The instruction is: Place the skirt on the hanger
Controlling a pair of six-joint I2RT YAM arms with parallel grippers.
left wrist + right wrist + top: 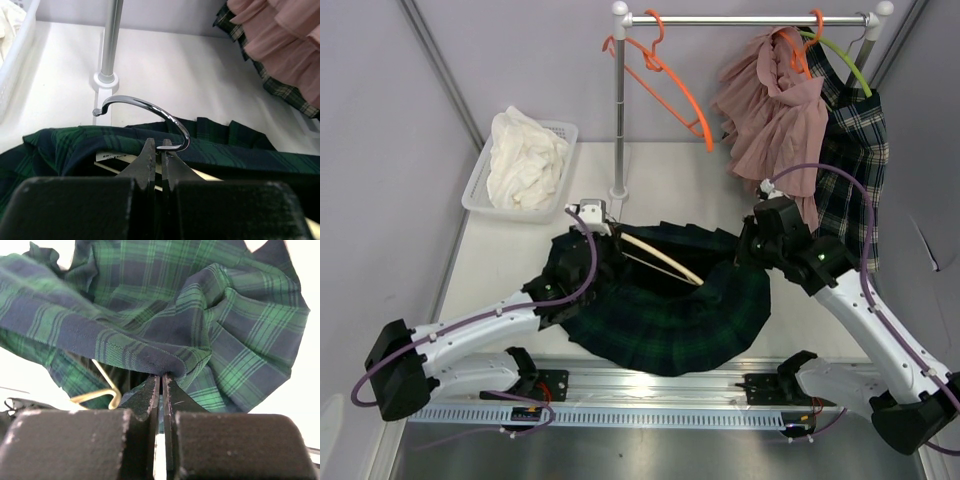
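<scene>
The dark green plaid skirt [670, 320] lies spread on the table between both arms. A wooden hanger [660, 258] with a chrome hook [150, 106] sits partly inside the skirt's waist opening. My left gripper [161, 147] is shut on the stem of that hook, at the skirt's left rear edge [592, 222]. My right gripper [161, 377] is shut on the skirt's waistband [150, 357], at the cloth's right side [752, 250]. One end of the hanger [102, 392] shows under the lifted fabric in the right wrist view.
A clothes rack pole [619, 110] stands behind the skirt, its base [106, 80] close to the hook. On its rail [750, 19] hang orange hangers [665, 85], a pink garment [770, 115] and a plaid one [855, 160]. A white basket [564, 128] of white cloth sits back left.
</scene>
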